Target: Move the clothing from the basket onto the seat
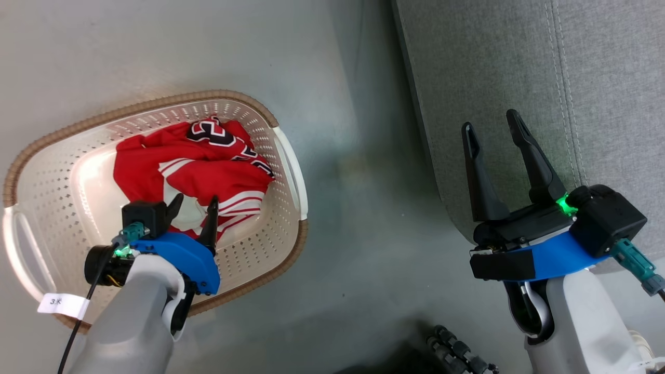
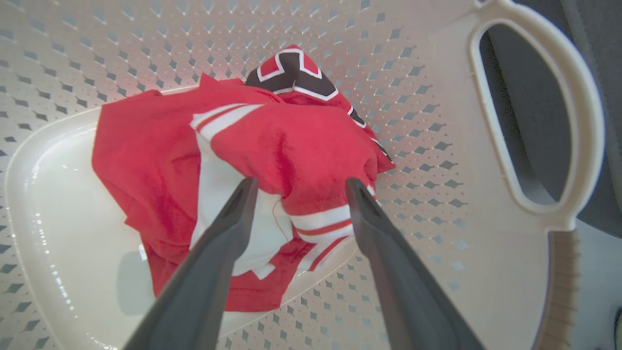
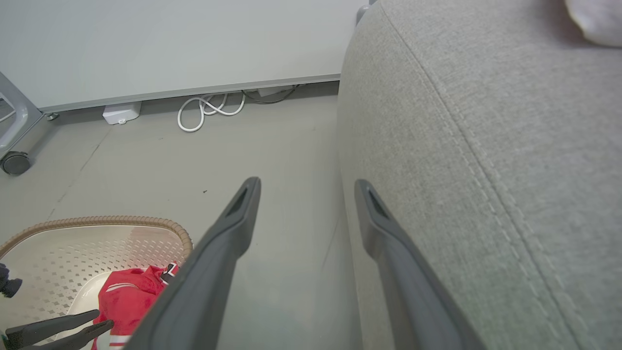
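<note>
Seat (image 1: 519,78): cut off by top and right picture edges.
Basket (image 1: 47,182): near rim hidden behind left forearm (image 1: 130,322).
Clothing (image 1: 197,166): numerals folded, partly hidden; near edge behind left gripper (image 1: 196,198).
Cable tag (image 1: 63,305): lettering small, starts with a 3.

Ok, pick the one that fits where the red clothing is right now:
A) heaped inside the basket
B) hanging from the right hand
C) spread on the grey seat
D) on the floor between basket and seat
A: the clothing lies bunched on the bottom of the basket, with the open left hand right at it, while the right hand, by the seat, holds nothing.
</note>
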### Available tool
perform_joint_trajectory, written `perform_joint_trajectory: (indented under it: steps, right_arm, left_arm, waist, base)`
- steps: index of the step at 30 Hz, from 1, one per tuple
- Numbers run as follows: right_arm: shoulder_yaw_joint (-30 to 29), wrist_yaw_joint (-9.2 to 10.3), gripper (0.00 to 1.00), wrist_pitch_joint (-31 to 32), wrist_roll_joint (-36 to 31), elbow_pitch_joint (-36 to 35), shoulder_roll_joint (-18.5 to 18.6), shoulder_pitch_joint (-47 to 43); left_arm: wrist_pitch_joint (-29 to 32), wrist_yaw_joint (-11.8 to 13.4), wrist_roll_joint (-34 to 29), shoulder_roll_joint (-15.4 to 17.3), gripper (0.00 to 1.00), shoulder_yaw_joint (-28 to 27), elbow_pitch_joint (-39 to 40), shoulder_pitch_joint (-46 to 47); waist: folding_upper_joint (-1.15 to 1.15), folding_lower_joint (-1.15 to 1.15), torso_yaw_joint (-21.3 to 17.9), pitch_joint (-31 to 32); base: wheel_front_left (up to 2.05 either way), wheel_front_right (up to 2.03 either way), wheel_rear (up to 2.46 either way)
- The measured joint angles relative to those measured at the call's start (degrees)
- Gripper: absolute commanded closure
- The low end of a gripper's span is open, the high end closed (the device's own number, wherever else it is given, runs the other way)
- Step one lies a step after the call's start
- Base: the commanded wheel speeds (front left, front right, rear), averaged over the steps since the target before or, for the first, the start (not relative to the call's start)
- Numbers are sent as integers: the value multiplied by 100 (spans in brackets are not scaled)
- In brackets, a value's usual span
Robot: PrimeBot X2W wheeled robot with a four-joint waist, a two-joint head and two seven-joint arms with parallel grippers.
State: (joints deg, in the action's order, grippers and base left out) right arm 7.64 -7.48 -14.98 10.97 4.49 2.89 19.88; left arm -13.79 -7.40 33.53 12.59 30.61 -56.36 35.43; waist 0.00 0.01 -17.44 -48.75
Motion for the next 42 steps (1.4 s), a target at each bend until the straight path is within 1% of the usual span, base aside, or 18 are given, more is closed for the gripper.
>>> perform_joint_trajectory:
  steps: [3, 8, 13, 20, 31, 32, 33, 34, 35, 36, 42]
  right_arm:
    - [23, 0, 0, 0, 38, -55, 1, 19]
    - [40, 0, 0, -1, 79, -152, 1, 31]
    - [62, 0, 0, -2, 123, -218, 1, 41]
    - [111, 0, 0, -2, 155, -279, 1, 46]
    - [125, 0, 0, -3, 170, -299, 1, 47]
    - [124, 0, 0, -3, 170, -298, 1, 47]
    - [123, 0, 0, -3, 170, -298, 1, 48]
    - [122, 0, 0, -3, 170, -298, 1, 48]
    - [119, 0, 0, -3, 170, -297, 1, 48]
    - [116, 0, 0, -3, 169, -296, 1, 48]
    - [116, 0, 0, -3, 164, -294, 1, 48]
  left_arm:
    - [12, 0, 132, 60, 0, 130, -81, 118]
    - [210, 0, 381, 144, 0, 270, -293, 289]
    - [321, -1, 630, 137, 0, 412, -344, 449]
    - [214, -1, 983, 172, 0, 614, -197, 643]
    - [22, -1, 1283, 191, 0, 1054, -73, 845]
    - [10, -1, 1284, 192, 13, 1100, -91, 855]
    - [9, -1, 1294, 192, 37, 1132, -114, 868]
    - [7, -1, 1302, 196, 53, 1165, -145, 883]
    - [7, 0, 1311, 199, 74, 1207, -175, 899]
    - [5, 0, 1326, 199, 100, 1246, -197, 913]
    - [-44, -1, 1406, 186, 100, 1400, -264, 972]
  waist:
    - [0, 0, -50, -112]
    - [0, 0, -145, -274]
    - [0, 0, -214, -409]
    - [0, 0, -267, -528]
    - [0, 0, -267, -576]
    - [0, 0, -265, -574]
    - [0, 0, -262, -571]
    - [0, 0, -260, -567]
    - [0, -1, -256, -562]
    - [0, -1, -252, -556]
    - [0, -1, -201, -526]
  base:
    - [0, 0, 0]
    - [0, 0, 0]
    - [0, 0, 0]
    - [0, 0, 0]
    - [0, 0, 0]
    - [0, 0, 0]
    - [0, 0, 0]
    - [0, 0, 0]
    - [0, 0, 0]
    - [0, 0, 0]
    - [0, 0, 0]
